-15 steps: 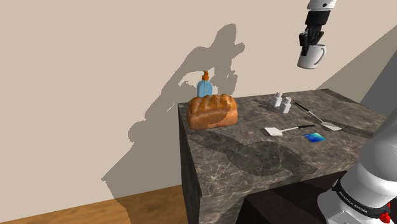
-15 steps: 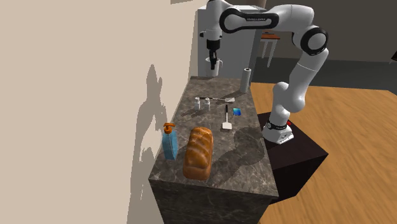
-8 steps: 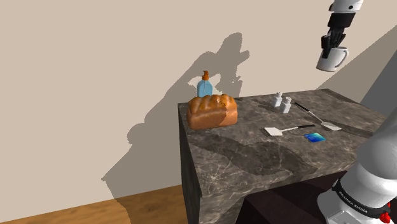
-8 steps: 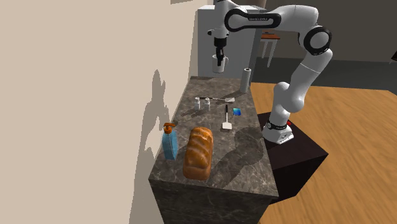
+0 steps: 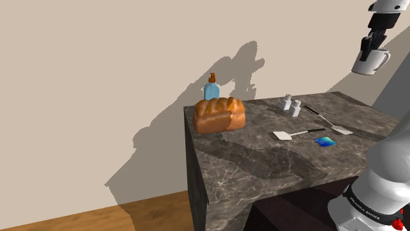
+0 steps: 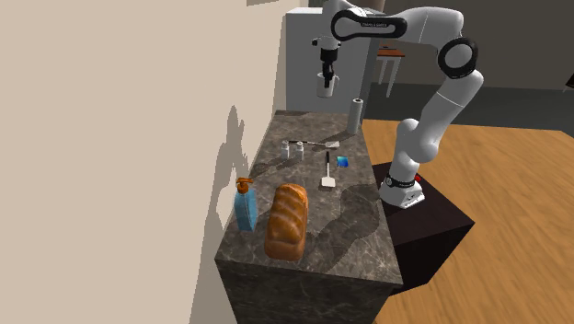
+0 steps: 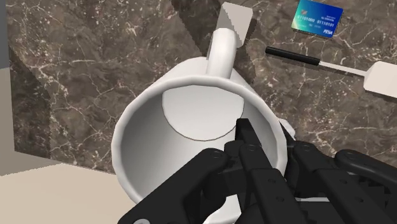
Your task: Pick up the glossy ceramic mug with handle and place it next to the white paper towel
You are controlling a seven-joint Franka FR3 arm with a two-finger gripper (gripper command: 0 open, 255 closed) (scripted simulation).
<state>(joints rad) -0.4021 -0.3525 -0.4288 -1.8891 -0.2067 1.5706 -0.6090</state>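
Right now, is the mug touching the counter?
Apart. The shoulder view shows the mug hanging in the gripper well above the counter, with bare wall showing between them.

In the shoulder view the loaf (image 5: 219,115) hides the lower part of the blue bottle (image 5: 211,90), while in the wrist view the hand (image 7: 262,143) clasping the mug (image 7: 184,127) covers its near rim and the edge cuts off the spatula (image 7: 380,77).

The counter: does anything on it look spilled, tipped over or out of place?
Nothing is spilled or tipped over. Only the blue card seems out of place: it lies flat beside a spatula, among kitchen things.
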